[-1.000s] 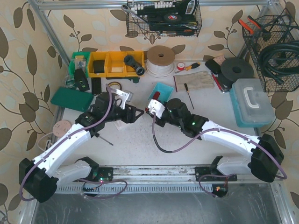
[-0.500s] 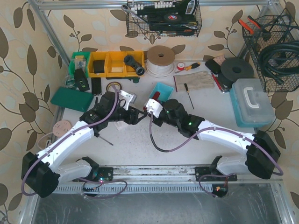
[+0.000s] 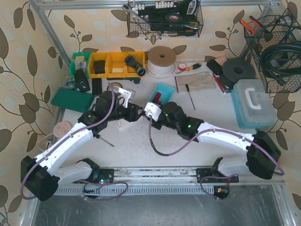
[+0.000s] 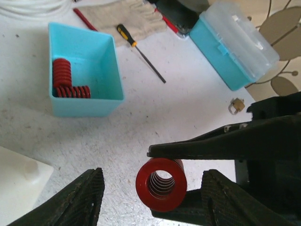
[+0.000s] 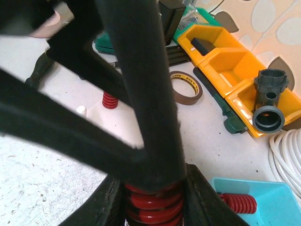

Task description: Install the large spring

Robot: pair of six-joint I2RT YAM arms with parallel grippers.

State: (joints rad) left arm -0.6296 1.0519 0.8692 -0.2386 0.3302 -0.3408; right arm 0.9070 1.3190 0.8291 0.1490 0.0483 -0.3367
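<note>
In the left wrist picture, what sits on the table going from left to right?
Blue tray → screwdriver → blue case.

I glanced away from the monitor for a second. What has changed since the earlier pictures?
The right gripper, shut on the large spring, shifted left, closing the gap with the left gripper, whose open fingers flank the spring without touching it. The right grip held throughout. The blue tray and the screwdriver did not move.
</note>
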